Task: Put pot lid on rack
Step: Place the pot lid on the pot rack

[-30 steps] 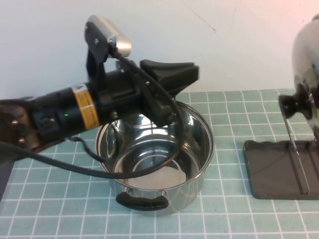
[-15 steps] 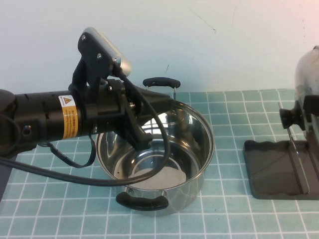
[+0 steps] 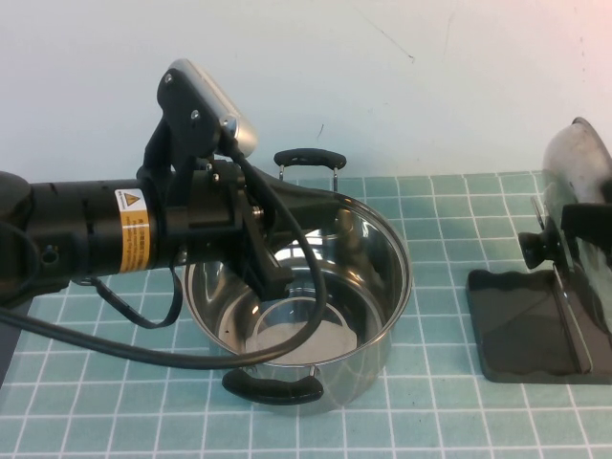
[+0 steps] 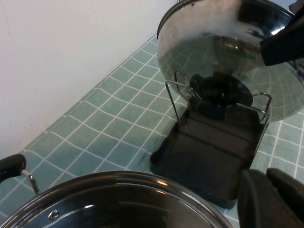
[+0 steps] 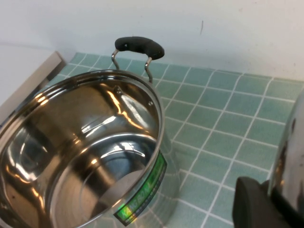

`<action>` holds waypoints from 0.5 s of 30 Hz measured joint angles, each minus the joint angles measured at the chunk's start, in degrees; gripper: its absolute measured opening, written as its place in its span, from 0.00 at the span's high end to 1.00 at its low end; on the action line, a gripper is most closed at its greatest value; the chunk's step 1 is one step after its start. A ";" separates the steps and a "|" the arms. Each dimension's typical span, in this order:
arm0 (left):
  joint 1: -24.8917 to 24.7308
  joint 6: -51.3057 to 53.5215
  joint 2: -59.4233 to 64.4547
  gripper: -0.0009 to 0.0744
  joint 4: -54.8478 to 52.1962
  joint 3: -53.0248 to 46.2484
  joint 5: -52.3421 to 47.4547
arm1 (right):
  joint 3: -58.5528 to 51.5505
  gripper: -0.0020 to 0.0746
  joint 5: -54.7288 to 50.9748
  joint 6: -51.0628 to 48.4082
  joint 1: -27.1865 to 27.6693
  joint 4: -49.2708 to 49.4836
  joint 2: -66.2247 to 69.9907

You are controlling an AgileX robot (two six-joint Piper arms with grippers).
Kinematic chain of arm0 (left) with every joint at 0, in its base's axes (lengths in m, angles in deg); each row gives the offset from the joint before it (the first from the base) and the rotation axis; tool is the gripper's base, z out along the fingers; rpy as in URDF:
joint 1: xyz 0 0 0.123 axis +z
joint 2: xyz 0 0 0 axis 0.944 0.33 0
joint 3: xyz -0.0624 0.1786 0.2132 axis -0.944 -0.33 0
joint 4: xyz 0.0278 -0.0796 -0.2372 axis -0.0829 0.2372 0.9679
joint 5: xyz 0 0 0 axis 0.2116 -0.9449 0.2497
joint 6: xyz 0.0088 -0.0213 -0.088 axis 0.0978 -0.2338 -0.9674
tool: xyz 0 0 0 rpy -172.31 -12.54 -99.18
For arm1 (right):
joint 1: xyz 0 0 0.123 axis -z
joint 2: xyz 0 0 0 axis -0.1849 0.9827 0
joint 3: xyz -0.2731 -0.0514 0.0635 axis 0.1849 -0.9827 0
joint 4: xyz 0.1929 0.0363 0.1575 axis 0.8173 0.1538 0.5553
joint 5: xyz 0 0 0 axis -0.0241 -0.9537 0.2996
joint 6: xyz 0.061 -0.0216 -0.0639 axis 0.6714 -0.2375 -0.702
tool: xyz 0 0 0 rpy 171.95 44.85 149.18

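Note:
The pot lid [image 3: 577, 172], shiny steel with a black knob [image 3: 535, 248], stands on edge at the right side, knob facing the pot, just over the rack [image 3: 531, 330]. My right gripper [image 3: 586, 222] is shut on the lid's rim. In the left wrist view the lid [image 4: 223, 57] hangs at the rack's [image 4: 204, 152] wire dividers [image 4: 173, 97]; I cannot tell whether they touch. In the right wrist view the lid's rim [image 5: 290, 156] sits in my right gripper [image 5: 273, 202]. My left gripper [image 3: 276, 277] is shut and empty over the pot's opening; it also shows in the left wrist view [image 4: 267, 179].
The deep steel pot [image 3: 368, 287] with two black handles stands at the table's middle, under my left arm, and shows in the right wrist view [image 5: 80, 152]. A strip of green tiled mat lies between pot and rack. A white wall runs close behind.
The lid has moved left and down toward the rack in my right gripper. My left arm swung lower over the pot and has since held nearly still.

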 joint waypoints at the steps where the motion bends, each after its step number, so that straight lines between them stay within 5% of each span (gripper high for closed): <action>1: 0.00 0.00 0.00 0.99 0.00 0.00 0.00 | 0.00 0.88 0.00 -0.13 0.00 0.00 0.00; 7: 0.00 0.00 0.00 0.99 -0.24 0.00 0.43 | 0.00 0.83 -0.08 -0.47 0.00 0.04 0.00; 15: 0.00 -0.54 -0.10 0.99 -0.71 0.00 0.50 | 0.00 0.33 -0.13 -0.47 0.00 0.51 0.00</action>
